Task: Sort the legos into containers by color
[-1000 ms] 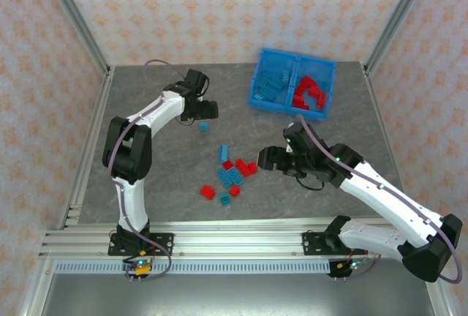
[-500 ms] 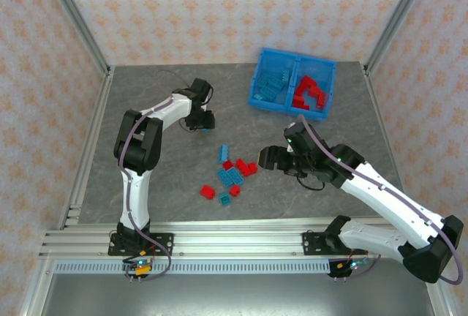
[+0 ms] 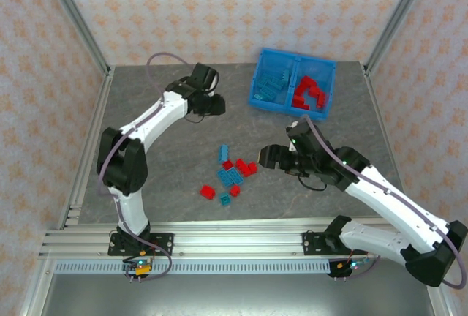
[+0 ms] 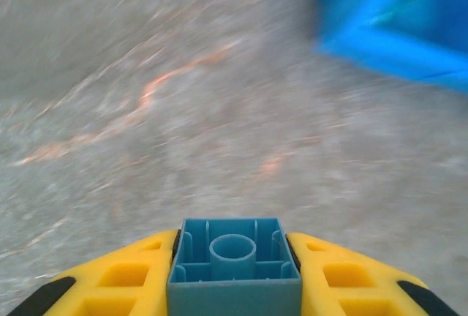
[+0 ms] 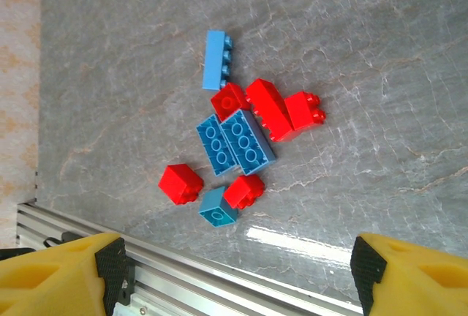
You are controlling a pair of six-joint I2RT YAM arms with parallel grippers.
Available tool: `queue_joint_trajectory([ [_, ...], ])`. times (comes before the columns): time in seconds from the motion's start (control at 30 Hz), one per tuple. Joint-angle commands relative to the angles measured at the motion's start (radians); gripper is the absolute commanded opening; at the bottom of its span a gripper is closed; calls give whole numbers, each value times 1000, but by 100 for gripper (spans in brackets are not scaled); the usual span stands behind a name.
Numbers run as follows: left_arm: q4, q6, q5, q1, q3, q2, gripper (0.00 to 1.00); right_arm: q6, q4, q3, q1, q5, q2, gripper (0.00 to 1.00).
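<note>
The left fingers (image 3: pixel 212 104) are nearly shut and pinch a blue brick (image 4: pixel 234 268) from both sides; its hollow bottom faces the wrist camera; it looks lifted off the worktop (image 3: pixel 161 184). The bin (image 3: pixel 256 85) lies to the right of these fingers, near but not touching; in the left wrist view it is a blue blur at the top right. The bin's long side runs left to right; its left half (image 3: pixel 272 85), the nearer one, has blue bricks in it; the right half (image 3: pixel 311 95) has red ones; so I think the brick must go right, over the near wall, into the left half. The left arm reaches far back and bends toward the bin. The right fingers (image 3: pixel 267 156) are wide open and hold nothing; they hang beside the pile (image 3: pixel 234 173) of red and blue bricks.
</note>
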Motion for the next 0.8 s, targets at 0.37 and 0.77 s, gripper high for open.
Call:
queue_joint_trajectory([
  [0.37,164,28,-188,-233,468,342,32,15,-9,-62,6,123,-184,82],
  [0.77,87,13,-340,-236,1064,801,41,4,-74,-62,6,166,-249,82],
])
